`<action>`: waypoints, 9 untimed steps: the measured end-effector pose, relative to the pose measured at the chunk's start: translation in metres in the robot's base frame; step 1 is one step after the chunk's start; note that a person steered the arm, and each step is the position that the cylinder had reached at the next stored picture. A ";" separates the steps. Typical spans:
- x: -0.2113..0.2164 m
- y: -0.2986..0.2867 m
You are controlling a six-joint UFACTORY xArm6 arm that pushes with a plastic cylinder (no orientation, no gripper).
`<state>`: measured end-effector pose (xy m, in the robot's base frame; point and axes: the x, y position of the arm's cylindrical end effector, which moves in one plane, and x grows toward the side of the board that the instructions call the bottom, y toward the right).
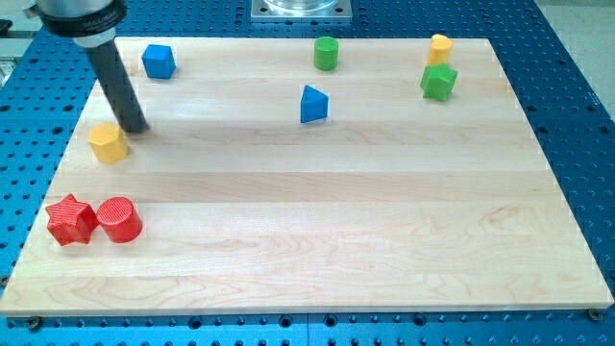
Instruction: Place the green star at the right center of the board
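Observation:
The green star [438, 82] sits near the view's top right of the wooden board [317, 250], just below a yellow cylinder [440, 48]. My tip [135, 127] is far off at the view's left, touching or just beside the upper right of a yellow hexagon block [109, 142]. The dark rod leans up to the view's top left corner.
A blue cube [159, 61] lies at the top left. A green cylinder [327, 53] stands at the top centre, a blue triangle block [313, 104] below it. A red star [70, 219] and a red cylinder [119, 218] sit together at the lower left.

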<state>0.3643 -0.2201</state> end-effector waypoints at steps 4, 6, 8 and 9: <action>-0.071 0.103; -0.071 0.130; -0.040 0.187; -0.044 0.216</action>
<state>0.3207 -0.0044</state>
